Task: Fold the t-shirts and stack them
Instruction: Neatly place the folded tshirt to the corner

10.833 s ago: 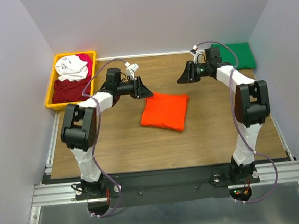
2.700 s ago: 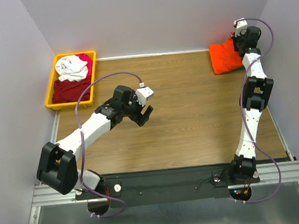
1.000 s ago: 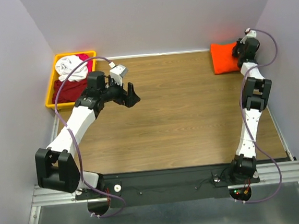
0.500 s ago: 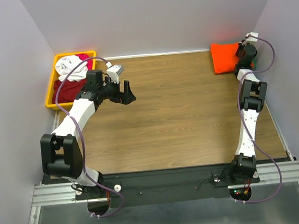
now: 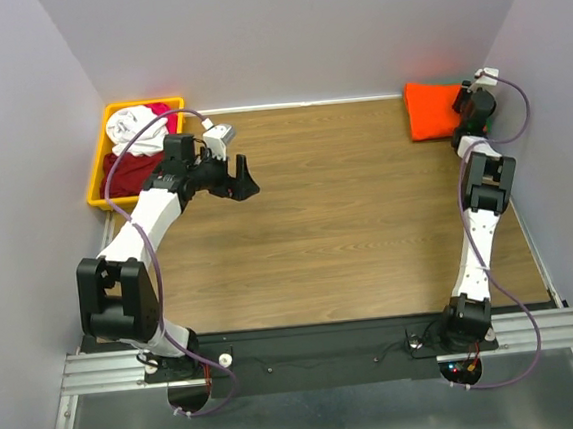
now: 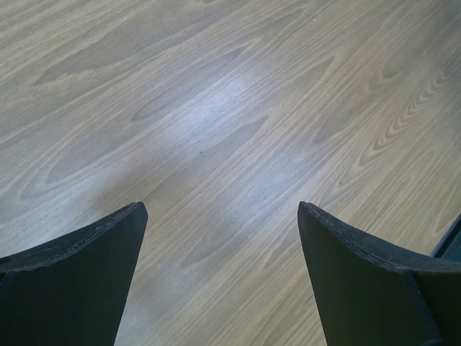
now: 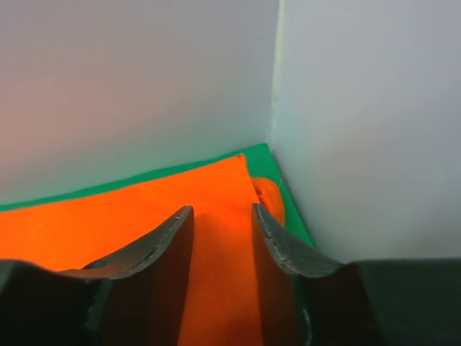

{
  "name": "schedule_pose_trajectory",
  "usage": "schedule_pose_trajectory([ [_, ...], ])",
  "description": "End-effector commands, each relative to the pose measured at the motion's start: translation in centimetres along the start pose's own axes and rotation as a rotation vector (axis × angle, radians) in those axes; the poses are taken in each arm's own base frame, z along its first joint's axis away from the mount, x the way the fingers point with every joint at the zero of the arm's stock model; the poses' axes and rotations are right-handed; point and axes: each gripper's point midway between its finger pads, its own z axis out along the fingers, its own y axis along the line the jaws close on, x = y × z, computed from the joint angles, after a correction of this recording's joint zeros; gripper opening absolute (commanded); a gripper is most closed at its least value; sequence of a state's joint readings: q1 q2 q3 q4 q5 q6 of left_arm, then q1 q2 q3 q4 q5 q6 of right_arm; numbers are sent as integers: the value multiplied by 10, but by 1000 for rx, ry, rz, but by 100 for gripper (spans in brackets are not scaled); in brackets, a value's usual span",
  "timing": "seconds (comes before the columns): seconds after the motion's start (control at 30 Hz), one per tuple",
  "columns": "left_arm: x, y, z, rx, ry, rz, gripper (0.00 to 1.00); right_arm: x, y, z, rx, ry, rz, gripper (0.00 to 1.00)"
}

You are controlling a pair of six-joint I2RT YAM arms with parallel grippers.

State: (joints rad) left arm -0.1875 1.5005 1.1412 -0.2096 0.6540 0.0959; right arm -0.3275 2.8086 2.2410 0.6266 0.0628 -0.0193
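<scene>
Orange t-shirt (image 5: 430, 110) sits folded on the green t-shirt (image 7: 268, 162) in the worktop's far right corner, so that one looks done. Right hand (image 7: 221, 210) is over it, slightly apart (nothing pinched). White t-shirt (image 5: 138, 127) and dark red t-shirt (image 5: 127, 173) lie unfolded in the yellow bin (image 5: 98, 181) by the far left corner. Left hand (image 6: 221, 207) is nearby, wide apart, empty.

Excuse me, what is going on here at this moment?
Two robot arms are folding and stacking shirts. The folded orange shirt lies on the green shirt in the far right corner, and the right gripper is open over it. The left gripper is open over bare table near the bin, which holds a white shirt and a red shirt.
</scene>
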Motion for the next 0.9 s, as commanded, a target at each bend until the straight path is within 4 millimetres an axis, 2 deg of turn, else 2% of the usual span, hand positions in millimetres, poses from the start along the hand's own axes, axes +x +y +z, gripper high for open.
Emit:
schedule_pose_trajectory([
  [0.0,-42,-18,-31,-2,-124,106,98,-130,-5,-3,-31,-178,37,45],
  [0.1,-52,-19,-42,-35,-157,136,98,-161,12,-16,-124,-187,74,52],
  [0.13,-56,-19,-45,-48,-166,148,98,-201,17,-25,-151,-233,97,54],
  [0.2,-64,-17,-54,-86,-190,168,98,-213,30,-37,-219,-200,118,59],
  [0.23,-66,-18,-57,-95,-195,176,98,-228,35,-43,-251,-194,131,64],
  [0.27,-70,-18,-62,-112,-211,191,98,-258,43,-55,-293,-210,126,67],
  [0.3,-71,-19,-65,-112,-218,196,98,-270,56,-64,-363,-194,121,71],
  [0.33,-73,-20,-68,-117,-230,201,98,-264,62,-71,-387,-113,128,77],
  [0.37,-73,-20,-70,-120,-235,200,98,-284,67,-82,-415,-103,123,80],
  [0.4,-75,-22,-74,-122,-250,195,99,-291,76,-93,-472,-77,116,87],
  [0.43,-78,-21,-76,-136,-268,178,99,-279,80,-104,-491,6,124,93],
  [0.47,-79,-18,-78,-161,-273,149,99,-304,83,-124,-516,-2,115,96],
  [0.53,-73,-19,-77,-151,-235,126,99,-279,91,-156,-572,144,103,100],
  [0.57,-73,-21,-76,-134,-217,135,99,-298,95,-180,-595,145,84,100],
  [0.6,-64,-20,-75,-137,-182,139,99,-288,97,-203,-614,226,82,100],
  [0.63,-59,-15,-73,-153,-162,150,99,-261,97,-219,-626,300,42,100],
  [0.67,-55,-10,-72,-173,-148,151,99,-255,96,-235,-630,339,30,100],
  [0.7,-47,-6,-73,-191,-121,152,99,-261,97,-268,-646,377,17,100],
  [0.73,-39,-2,-70,-198,-96,156,99,-254,95,-282,-659,400,-24,100],
  [0.77,-33,0,-70,-211,-82,158,99,-226,94,-303,-665,480,-20,100],
  [0.8,-23,4,-69,-219,-55,151,99,-227,95,-329,-694,500,-43,100],
  [0.87,-1,8,-65,-224,-3,148,99,-208,94,-357,-707,562,-46,100],
])
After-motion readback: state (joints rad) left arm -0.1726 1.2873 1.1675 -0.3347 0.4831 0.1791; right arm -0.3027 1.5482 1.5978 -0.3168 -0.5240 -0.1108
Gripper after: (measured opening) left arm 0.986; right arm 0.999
